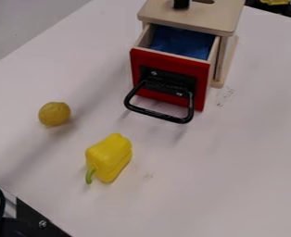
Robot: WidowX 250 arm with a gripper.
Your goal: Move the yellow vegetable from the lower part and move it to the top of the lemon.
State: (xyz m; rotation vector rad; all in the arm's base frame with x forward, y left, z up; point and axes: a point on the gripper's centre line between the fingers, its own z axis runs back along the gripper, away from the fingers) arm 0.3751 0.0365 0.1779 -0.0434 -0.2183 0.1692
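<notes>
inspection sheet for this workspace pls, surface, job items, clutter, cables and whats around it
surface: white tabletop, faint scuffs right of the drawer box and near the pepper
job item, yellow bell pepper: lying down, green stem toward the lower left, not on the lemon
job item, lemon: on the tabletop, up and left of the pepper, not touching it
clutter: wooden drawer box at the top, red-fronted drawer pulled open, blue inside, black handle sticking out
cables: black cable-like loop at the lower left edge
surroundings: black bracket with a screw at lower left, black item with a yellow part at upper right, grey area beyond the tabletop at upper left
</notes>
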